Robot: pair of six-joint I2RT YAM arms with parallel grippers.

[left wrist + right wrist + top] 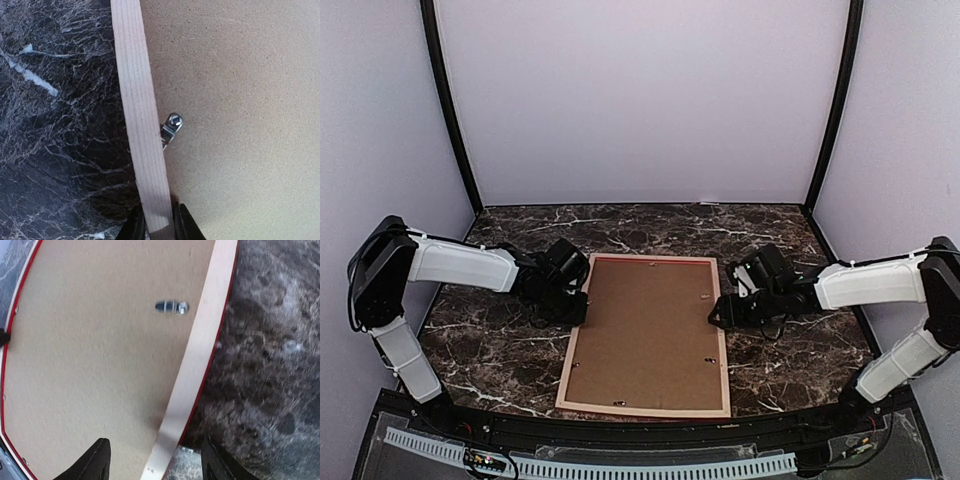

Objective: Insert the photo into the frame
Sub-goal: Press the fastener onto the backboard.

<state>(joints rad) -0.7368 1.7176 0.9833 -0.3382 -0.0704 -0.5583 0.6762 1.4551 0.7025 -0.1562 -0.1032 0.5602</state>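
The frame (pixel 640 408) lies face down in the middle of the table, its pale wood back up and a brown backing board (pixel 645 330) inside it. My left gripper (pixel 582 305) sits at the left rail. In the left wrist view the two black fingers press both sides of the pale rail (pixel 137 100), so the left gripper (pixel 160 225) is shut on it. My right gripper (pixel 717 310) is at the right rail. It stands open (pixel 155 460), with its fingers (pixel 95 460) wide apart astride the rail (pixel 205 340) and its red edge. The photo is hidden.
Small metal clips hold the board to the rails, two by the left rail (pixel 171 127) and two by the right rail (pixel 171 306), with more by the far and near rails. Dark marble table (pixel 490 350) surrounds the frame. Grey walls close in the back and sides.
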